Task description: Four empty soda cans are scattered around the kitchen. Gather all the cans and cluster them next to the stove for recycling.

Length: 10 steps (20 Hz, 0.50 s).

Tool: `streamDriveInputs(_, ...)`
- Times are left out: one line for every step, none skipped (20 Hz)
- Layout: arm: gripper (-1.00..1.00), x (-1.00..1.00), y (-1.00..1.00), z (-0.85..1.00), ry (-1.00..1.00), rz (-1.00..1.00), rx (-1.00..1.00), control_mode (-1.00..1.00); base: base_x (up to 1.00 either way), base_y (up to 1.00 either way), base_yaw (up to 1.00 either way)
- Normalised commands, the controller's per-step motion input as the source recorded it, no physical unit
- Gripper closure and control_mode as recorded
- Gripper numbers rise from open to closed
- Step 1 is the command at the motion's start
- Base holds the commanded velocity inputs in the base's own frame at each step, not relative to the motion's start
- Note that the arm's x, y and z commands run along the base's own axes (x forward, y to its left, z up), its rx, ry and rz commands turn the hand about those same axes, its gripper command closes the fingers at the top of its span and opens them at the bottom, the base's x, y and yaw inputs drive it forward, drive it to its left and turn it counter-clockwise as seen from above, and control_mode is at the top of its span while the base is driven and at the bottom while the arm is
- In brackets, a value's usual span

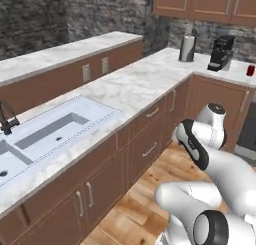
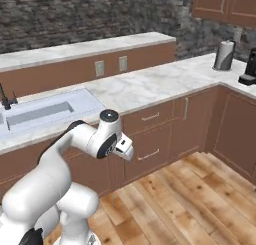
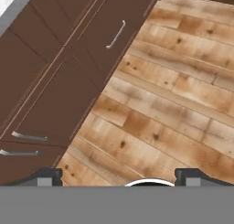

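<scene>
One red soda can is seen on the marble counter, just beside the black coffee machine and beyond the paper-towel holder. The gripper is pointed at the wooden floor beside the lower cabinets, its jaws held wide apart with nothing between them.

A risk is judged here — with the arm folded low near the cabinet fronts, a drive toward the can could brush a drawer handle, or the light can could be tipped by a hasty approach.

The can is shown in the left base view; in the right base view the counter is cut off at the coffee machine. The sink is shown in both.
</scene>
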Motion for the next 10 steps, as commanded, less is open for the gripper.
streamDriveInputs(-1.00,0.00,0.00,0.00,0.00,0.00,0.00,1.00,-0.56,1.00,0.53)
streamDriveInputs(-1.00,0.00,0.00,0.00,0.00,0.00,0.00,1.00,-0.56,1.00,0.53)
streamDriveInputs(-1.00,0.00,0.00,0.00,0.00,0.00,0.00,1.00,-0.63,1.00,0.53)
streamDriveInputs(-1.00,0.00,0.00,0.00,0.00,0.00,0.00,1.00,-0.63,1.00,0.53)
streamDriveInputs(-1.00,0.00,0.00,0.00,0.00,0.00,0.00,1.00,-0.64,1.00,0.53)
streamDriveInputs(-1.00,0.00,0.00,0.00,0.00,0.00,0.00,1.00,-0.64,1.00,0.52)
streamDriveInputs(-1.00,0.00,0.00,0.00,0.00,0.00,0.00,1.00,-0.61,1.00,0.52)
streamDriveInputs(-1.00,0.00,0.00,0.00,0.00,0.00,0.00,1.00,-0.59,1.00,0.51)
streamDriveInputs(-1.00,0.00,0.00,0.00,0.00,0.00,0.00,1.00,-0.54,1.00,0.50)
streamDriveInputs(-1.00,0.00,0.00,0.00,0.00,0.00,0.00,1.00,-0.51,1.00,0.48)
